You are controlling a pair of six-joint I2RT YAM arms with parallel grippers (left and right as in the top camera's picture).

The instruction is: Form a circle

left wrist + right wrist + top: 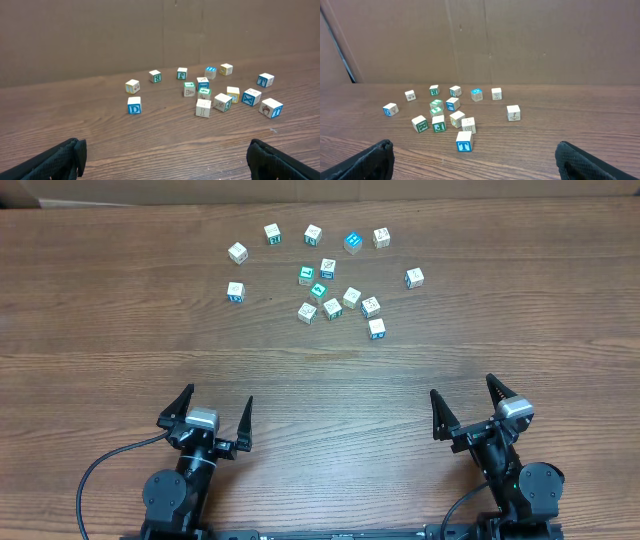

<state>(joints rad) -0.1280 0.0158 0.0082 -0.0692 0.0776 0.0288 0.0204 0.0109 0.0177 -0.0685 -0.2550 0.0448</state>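
**Scattered cubes await sorting as both arms stand off**

Overhead: The cubes (332, 308) are seen strewn on the far half of the wooden table (100, 330), well apart from both arms and no ring yet formed. The scatter is stretched left to right, its long axis crossing the arms' line of reach. A loose far row is already bowed like an arc, and a knot of cubes is bunched inside it. The left gripper (218, 402) and right gripper (463, 392) are both shown spread wide and empty at the near edge. The scatter lies ahead and between them, so neither arm is judged clearly nearer. No common heading is shared by the cubes, each being turned its own way.

Left wrist: The left gripper (165, 152) is seen with its jaws wide apart and nothing between them. The cubes (203, 108) are seen ahead and to the right. A blue-D cube (134, 105) is set apart on the scatter's left flank.

Right wrist: The right gripper (474, 152) is likewise held agape and empty. The cubes (438, 123) are spread ahead and leftward. A blue-T cube (464, 141) is found nearest, and is judged the easiest first reach.
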